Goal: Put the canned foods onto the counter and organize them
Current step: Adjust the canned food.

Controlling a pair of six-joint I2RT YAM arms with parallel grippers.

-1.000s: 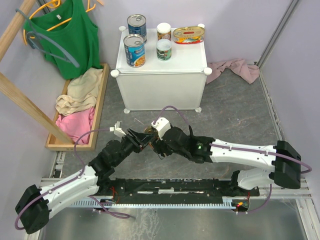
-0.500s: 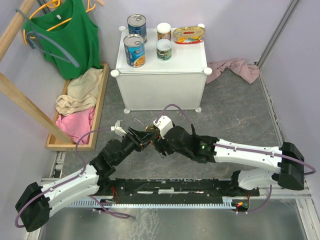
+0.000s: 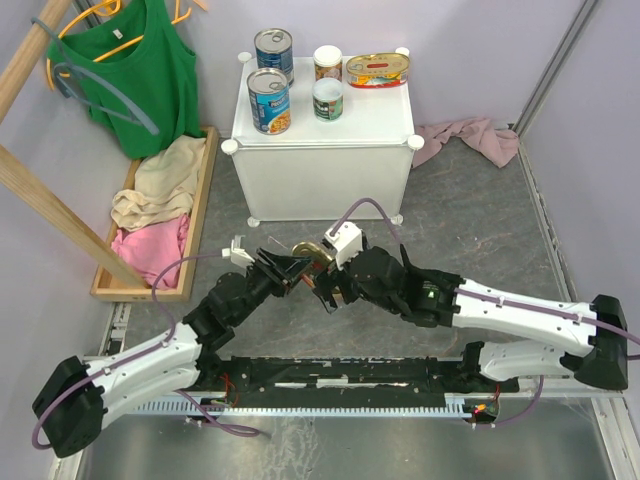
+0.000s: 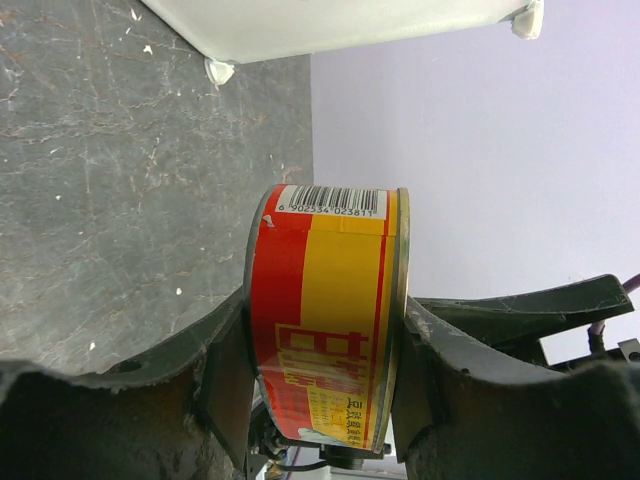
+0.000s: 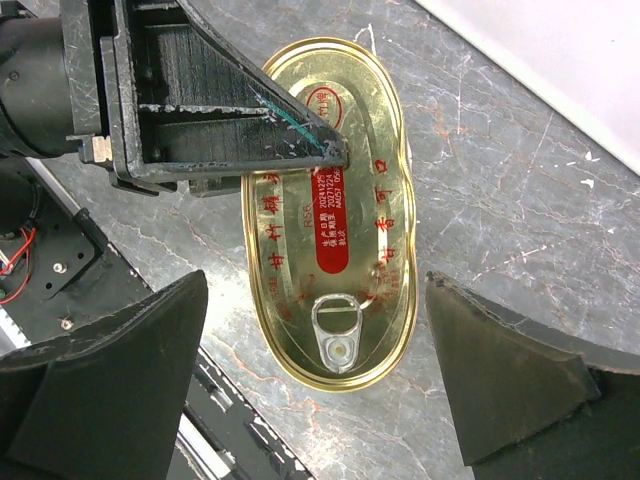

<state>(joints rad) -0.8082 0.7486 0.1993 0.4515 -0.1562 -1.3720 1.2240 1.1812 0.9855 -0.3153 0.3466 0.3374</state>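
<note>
Gripping oval gold tin (image 4: 325, 320) in left jaws, right jaws spread wide, clear of it

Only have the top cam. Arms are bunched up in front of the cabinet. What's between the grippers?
Observer: An oval tin. The left wrist view shows the left gripper clamped on it, one jaw on each flat face.
Operator: Right one gripping it too?
Observer: No. In the right wrist view the right gripper is wide open, with both jaws clear of the tin.
Operator: Which face is toward the right gripper?
Observer: The gold lid. Its pull tab sits at the end nearest the right wrist camera.
</note>
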